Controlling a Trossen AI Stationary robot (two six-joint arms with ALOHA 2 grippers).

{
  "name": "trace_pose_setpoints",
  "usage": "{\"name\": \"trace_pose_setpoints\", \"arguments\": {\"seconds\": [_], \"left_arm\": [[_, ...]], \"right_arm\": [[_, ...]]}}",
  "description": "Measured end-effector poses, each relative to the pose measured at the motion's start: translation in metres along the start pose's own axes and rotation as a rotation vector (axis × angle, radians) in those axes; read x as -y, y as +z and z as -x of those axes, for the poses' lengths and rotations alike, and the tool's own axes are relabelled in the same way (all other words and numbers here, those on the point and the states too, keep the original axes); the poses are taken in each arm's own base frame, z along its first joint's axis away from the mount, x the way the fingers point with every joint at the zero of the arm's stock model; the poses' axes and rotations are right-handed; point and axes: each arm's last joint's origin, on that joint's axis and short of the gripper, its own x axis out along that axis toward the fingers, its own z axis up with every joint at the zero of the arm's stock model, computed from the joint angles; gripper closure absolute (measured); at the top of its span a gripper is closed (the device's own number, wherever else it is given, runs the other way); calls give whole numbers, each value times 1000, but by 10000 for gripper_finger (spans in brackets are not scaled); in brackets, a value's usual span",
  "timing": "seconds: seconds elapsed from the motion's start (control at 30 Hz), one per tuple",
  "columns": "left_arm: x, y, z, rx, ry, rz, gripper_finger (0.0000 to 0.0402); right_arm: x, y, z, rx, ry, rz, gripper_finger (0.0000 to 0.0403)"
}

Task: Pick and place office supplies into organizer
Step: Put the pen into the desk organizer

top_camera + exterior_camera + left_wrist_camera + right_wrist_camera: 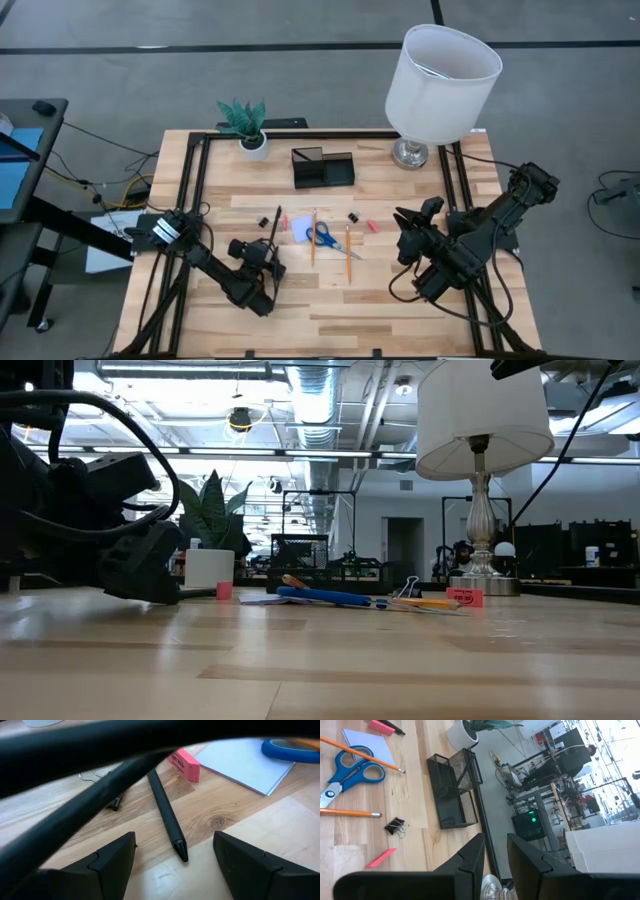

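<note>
Left end effector (pixel 175 862), fingers spread, hovers over the black pen (pixel 165 812) low-left of center on the counter (pixel 330 300). Right end effector (pixel 405 243) sits mid-right, fingers narrowly parted, apparently empty. Organizer (pixel 323 168) stands upper center.

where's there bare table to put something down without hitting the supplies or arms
Free: the near strip of table between the left gripper and right gripper, and the patch between plant pot and organizer. Crowded: the middle, where black pen, note pad, scissors, pencils and binder clip cluster.
</note>
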Motion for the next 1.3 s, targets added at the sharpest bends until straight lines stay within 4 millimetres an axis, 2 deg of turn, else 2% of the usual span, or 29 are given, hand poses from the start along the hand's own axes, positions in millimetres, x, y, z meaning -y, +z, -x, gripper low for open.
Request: {"name": "trace_pose_setpoints", "arguments": {"seconds": [0.2, 1.3], "left_arm": [[-2, -2, -6, 11, -16, 44, 138], [-6, 2, -22, 37, 10, 45, 138]], "right_arm": [[0, 0, 0, 0, 0, 0, 326], [1, 0, -1, -1, -5, 0, 326]]}}
